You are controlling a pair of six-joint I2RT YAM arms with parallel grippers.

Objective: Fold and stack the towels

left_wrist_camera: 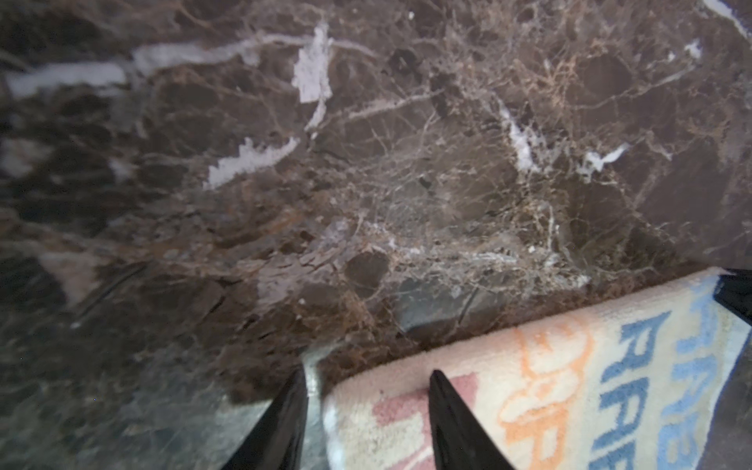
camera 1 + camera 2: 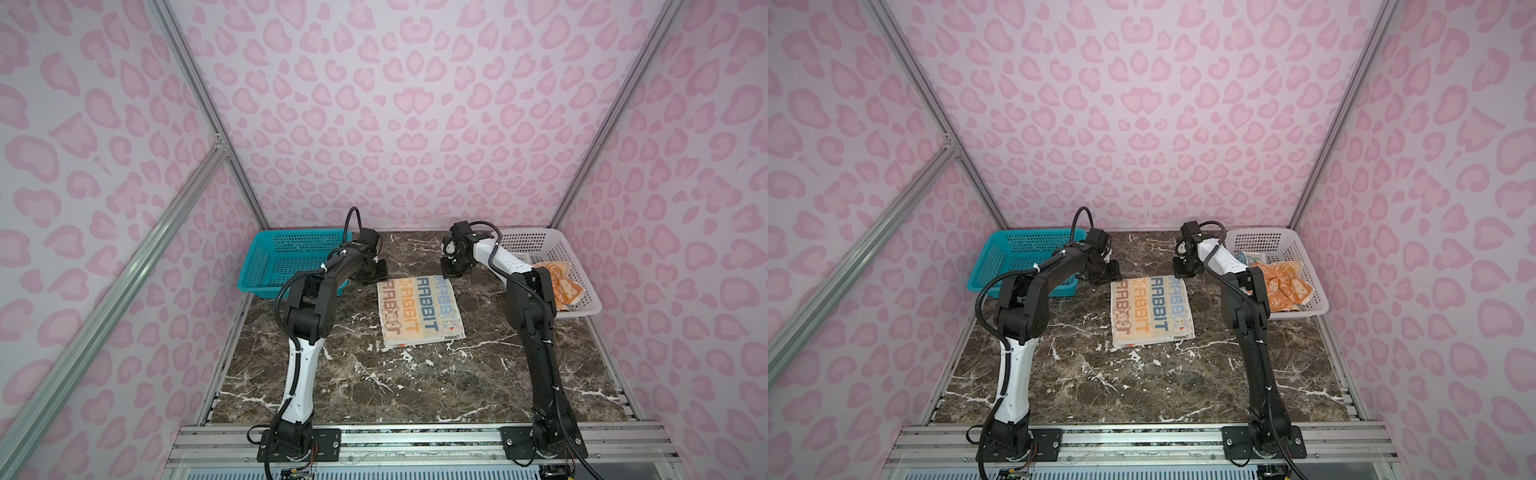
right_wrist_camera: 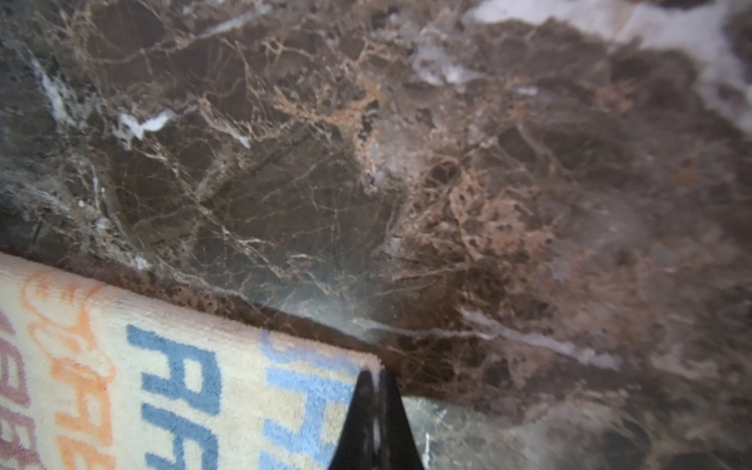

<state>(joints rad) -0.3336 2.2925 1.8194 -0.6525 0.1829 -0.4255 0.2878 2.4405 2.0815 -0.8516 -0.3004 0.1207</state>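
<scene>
The cream towel (image 2: pixel 419 309) (image 2: pixel 1150 309) with "RABBIT" lettering lies flat on the marble table between the arms. My left gripper (image 2: pixel 376 270) (image 2: pixel 1112 270) is at its far left corner. In the left wrist view this gripper (image 1: pixel 368 378) is open, its jaws astride that corner of the towel (image 1: pixel 529 386). My right gripper (image 2: pixel 451 272) (image 2: pixel 1183 272) (image 3: pixel 376 374) is shut on the far right corner of the towel (image 3: pixel 162 386), with a sliver of cloth between the tips. An orange towel (image 2: pixel 561 289) (image 2: pixel 1287 286) lies crumpled in the white basket; a bit of blue cloth (image 2: pixel 1249 258) peeks out behind it.
A teal basket (image 2: pixel 270 257) (image 2: pixel 1000 257) stands at the back left beside the left arm. The white basket (image 2: pixel 552 245) (image 2: pixel 1287 245) stands at the back right, partly behind the right arm. Pink patterned walls close in the table on three sides.
</scene>
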